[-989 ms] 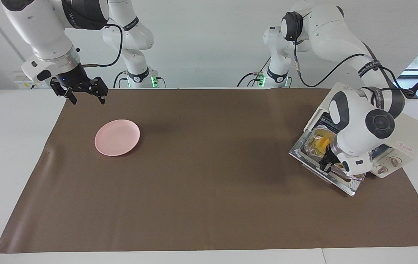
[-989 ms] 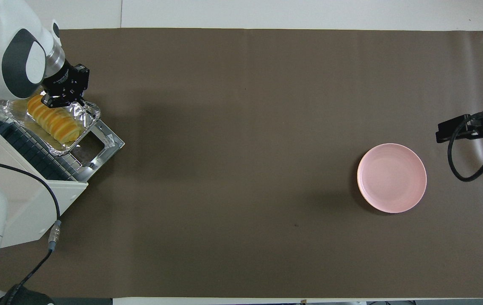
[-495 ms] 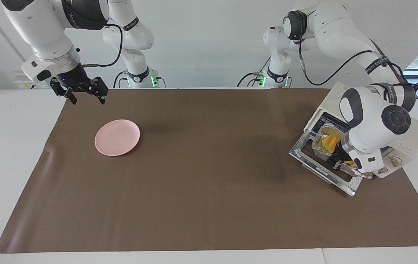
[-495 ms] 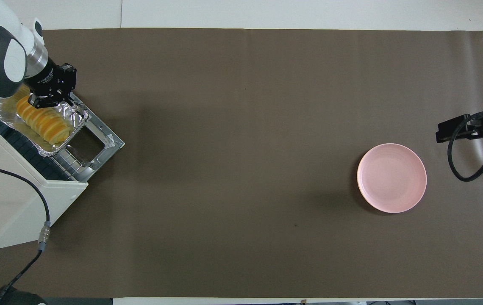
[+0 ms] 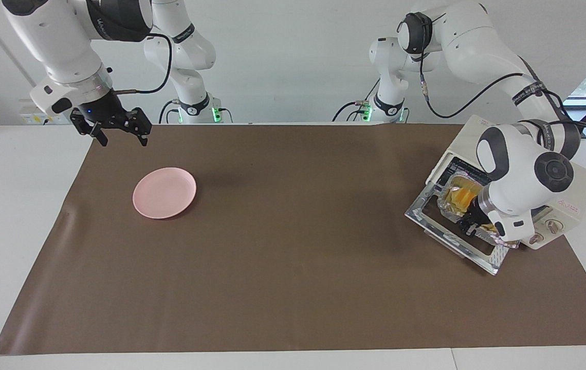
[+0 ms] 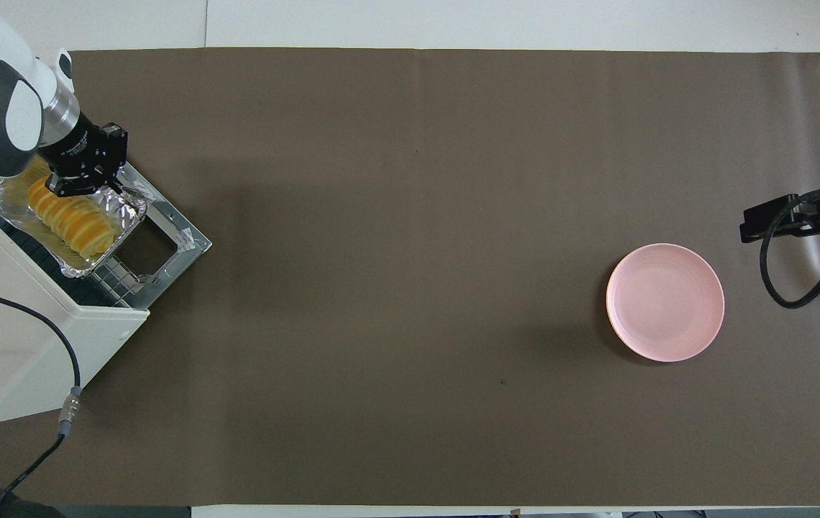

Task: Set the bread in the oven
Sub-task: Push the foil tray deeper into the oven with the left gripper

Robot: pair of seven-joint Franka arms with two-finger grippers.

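Overhead view, read from nine o'clock to three o'clock across the brown mat on the desk.

**Nine o'clock.** The oven stands at the left arm's end of the mat, its door folded down flat. The bread lies lengthwise in a foil tray, which rests partly on the wire rack in the oven's mouth and partly over the door. The left hand has its fingertips pinched together on the tray's rim, at the corner farthest from the robots. It touches the foil, not the loaf.

**Three o'clock.** A pink plate lies bare on the mat. The right hand waits with its fingers spread wide and holds nothing, over the mat's edge at about two o'clock from the plate.

**Handling.** The bread looks light and soft, and its slice-like ridges would likely dent or part under a direct squeeze. The thin foil is probably light as well, but it crumples readily and may buckle if pushed hard from one corner. The rim is the sensible place to grip, and a low, level push should let the tray slide along the rack. The task appears unfinished, since the tray is not yet fully inside and the door is open.
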